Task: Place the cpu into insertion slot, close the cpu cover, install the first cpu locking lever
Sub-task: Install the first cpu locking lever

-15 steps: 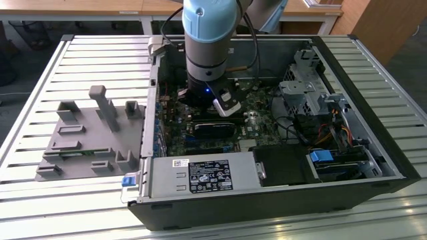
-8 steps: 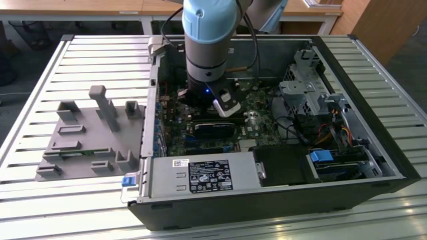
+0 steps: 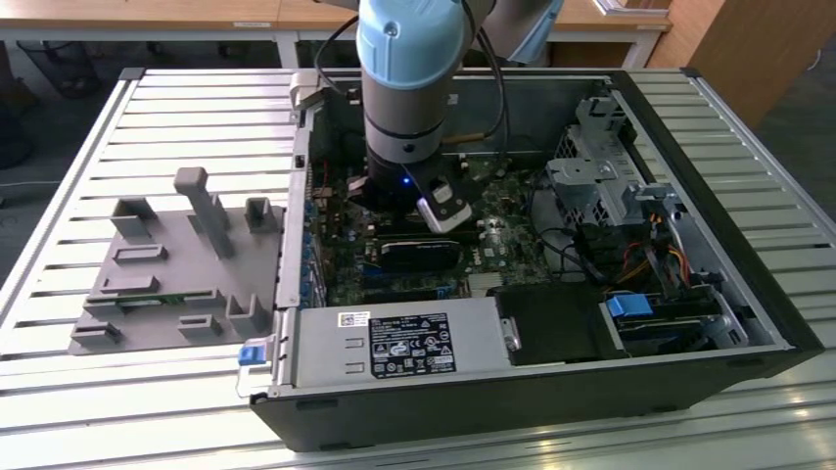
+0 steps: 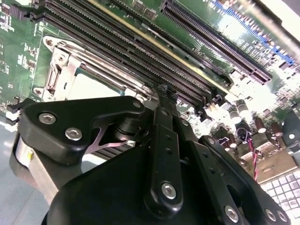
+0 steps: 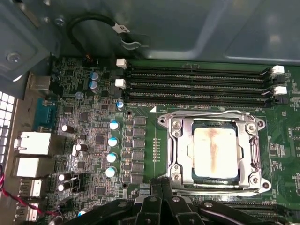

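Observation:
In the first wrist view the cpu [image 5: 215, 152], a flat square chip with a dull tan top, lies in the insertion slot [image 5: 255, 154] on the green motherboard. The cpu cover [image 5: 180, 150], a silvery frame, lies flat over it with the chip showing through its window. A thin metal locking lever [image 5: 211, 113] runs along the socket edge beside the memory slots. My gripper [image 5: 161, 187] is shut just off one socket corner, with nothing visible between its fingers. In the second wrist view the gripper [image 4: 161, 91] tip sits between the socket [image 4: 70, 77] and the long black slots. In the exterior view the gripper [image 3: 441, 217] is low inside the computer case.
Long black memory slots [image 5: 197, 84] run beside the socket. The open case [image 3: 731, 284] holds a power supply [image 3: 392, 343], a black card [image 3: 418, 255], a drive cage [image 3: 601, 186] and cables. A grey fixture [image 3: 170, 264] stands on the slatted table at the exterior view's left.

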Tool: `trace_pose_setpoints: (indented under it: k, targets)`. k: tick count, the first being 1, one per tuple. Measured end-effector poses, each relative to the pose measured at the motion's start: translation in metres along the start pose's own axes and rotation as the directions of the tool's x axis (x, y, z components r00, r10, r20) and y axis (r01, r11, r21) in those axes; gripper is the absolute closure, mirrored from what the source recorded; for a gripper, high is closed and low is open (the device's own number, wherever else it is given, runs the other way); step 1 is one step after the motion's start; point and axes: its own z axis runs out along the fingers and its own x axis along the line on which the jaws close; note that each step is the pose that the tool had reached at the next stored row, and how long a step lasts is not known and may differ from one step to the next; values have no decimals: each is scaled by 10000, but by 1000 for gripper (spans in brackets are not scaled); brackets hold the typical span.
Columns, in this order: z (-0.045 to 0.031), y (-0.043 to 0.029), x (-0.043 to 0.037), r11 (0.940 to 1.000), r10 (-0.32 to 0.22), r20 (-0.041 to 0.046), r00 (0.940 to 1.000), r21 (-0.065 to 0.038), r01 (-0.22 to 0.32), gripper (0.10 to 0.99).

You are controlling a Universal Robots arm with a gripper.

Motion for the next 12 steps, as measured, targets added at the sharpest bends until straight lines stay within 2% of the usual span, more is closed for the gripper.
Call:
trace_pose_setpoints:
  k: [12]
  targets:
    - [3,12,4,10000,1,1,10000,-6,-1,980]
